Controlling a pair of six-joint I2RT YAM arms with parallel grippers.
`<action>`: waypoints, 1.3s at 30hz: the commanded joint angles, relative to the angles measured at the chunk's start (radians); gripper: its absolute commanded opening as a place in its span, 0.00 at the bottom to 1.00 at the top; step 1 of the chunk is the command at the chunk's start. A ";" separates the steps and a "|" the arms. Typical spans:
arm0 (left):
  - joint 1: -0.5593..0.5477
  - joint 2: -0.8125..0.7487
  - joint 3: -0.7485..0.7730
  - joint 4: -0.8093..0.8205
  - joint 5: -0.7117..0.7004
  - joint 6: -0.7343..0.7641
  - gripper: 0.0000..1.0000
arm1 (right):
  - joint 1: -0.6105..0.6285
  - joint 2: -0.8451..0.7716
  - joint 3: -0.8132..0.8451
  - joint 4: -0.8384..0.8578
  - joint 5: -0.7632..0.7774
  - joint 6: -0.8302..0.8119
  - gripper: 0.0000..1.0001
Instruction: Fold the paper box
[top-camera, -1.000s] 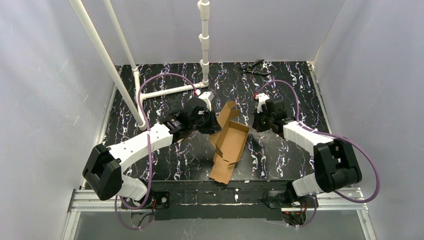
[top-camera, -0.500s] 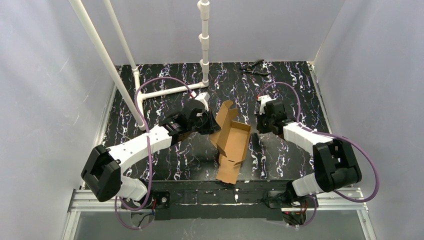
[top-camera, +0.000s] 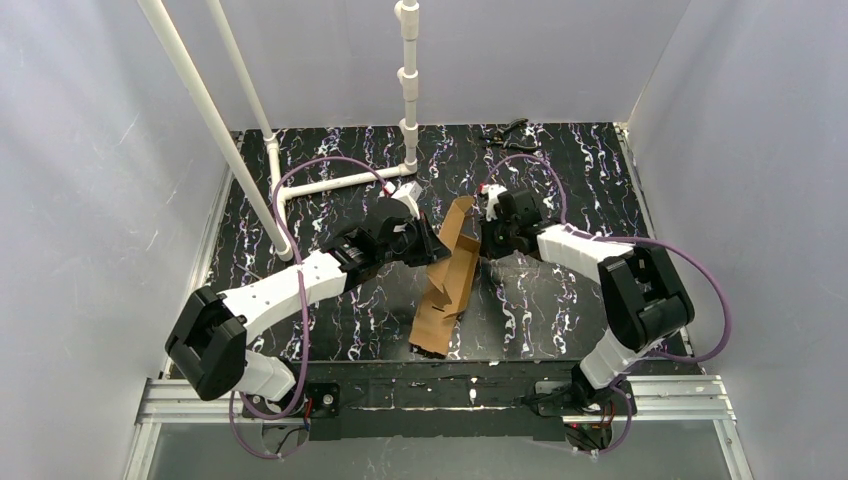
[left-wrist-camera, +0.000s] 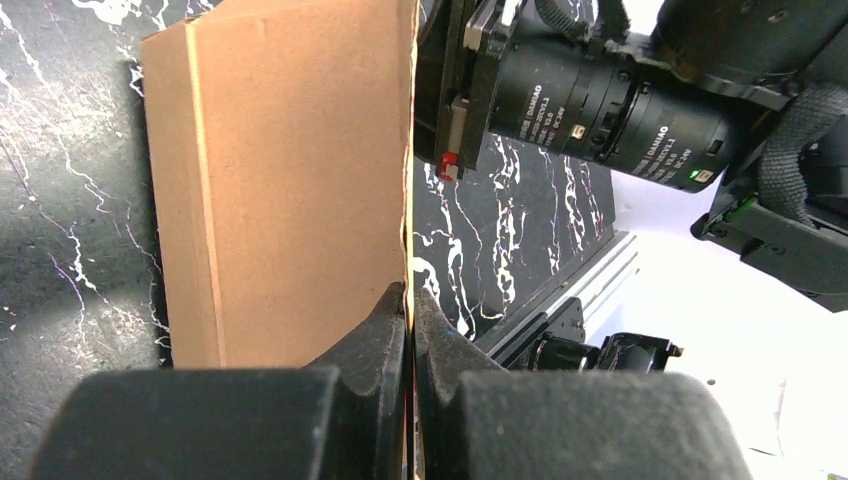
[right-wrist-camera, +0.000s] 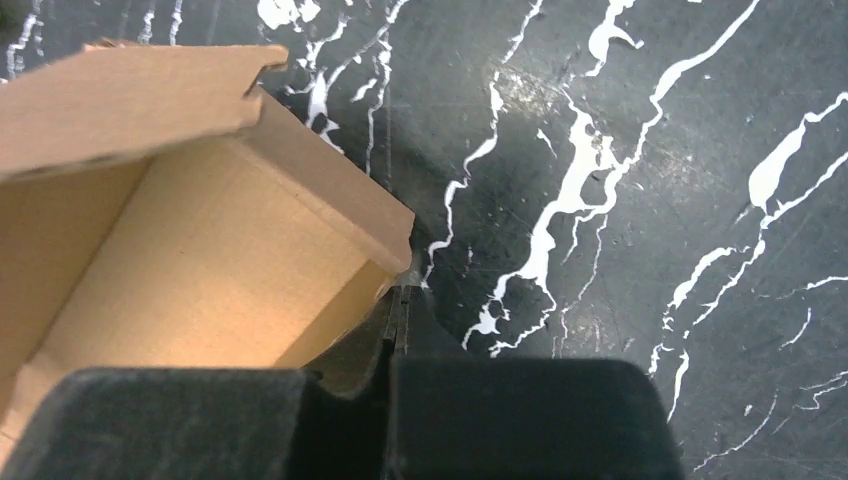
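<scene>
The paper box (top-camera: 450, 285) is a brown cardboard sheet with flaps, tipped up on edge in the middle of the black marbled table, its long flap reaching toward the front edge. My left gripper (top-camera: 430, 248) is shut on a wall of the box; in the left wrist view the cardboard edge (left-wrist-camera: 290, 180) runs straight into the closed tips (left-wrist-camera: 410, 298). My right gripper (top-camera: 480, 238) is shut, its tips (right-wrist-camera: 402, 295) against the outer corner of the box's side wall (right-wrist-camera: 190, 270) with nothing visible between them.
A white pipe frame (top-camera: 340, 183) lies at the back left, and an upright pipe (top-camera: 409, 80) stands behind the box. A dark hand tool (top-camera: 508, 135) rests at the back edge. The right arm's camera lens (left-wrist-camera: 590, 100) hangs close beside the box.
My right gripper has swung left up against the box. The box has tipped up steeper, and its near flap has shifted left. The left gripper has barely moved.
</scene>
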 joint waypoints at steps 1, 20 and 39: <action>0.005 -0.019 -0.013 0.022 0.038 0.002 0.00 | -0.007 -0.019 0.032 0.031 0.010 0.021 0.01; 0.056 -0.022 0.038 -0.146 0.089 0.188 0.00 | -0.190 -0.205 0.005 -0.172 -0.651 -0.586 0.98; 0.070 -0.038 0.041 -0.128 0.117 0.142 0.24 | -0.096 0.073 0.098 -0.128 -0.454 -0.679 0.39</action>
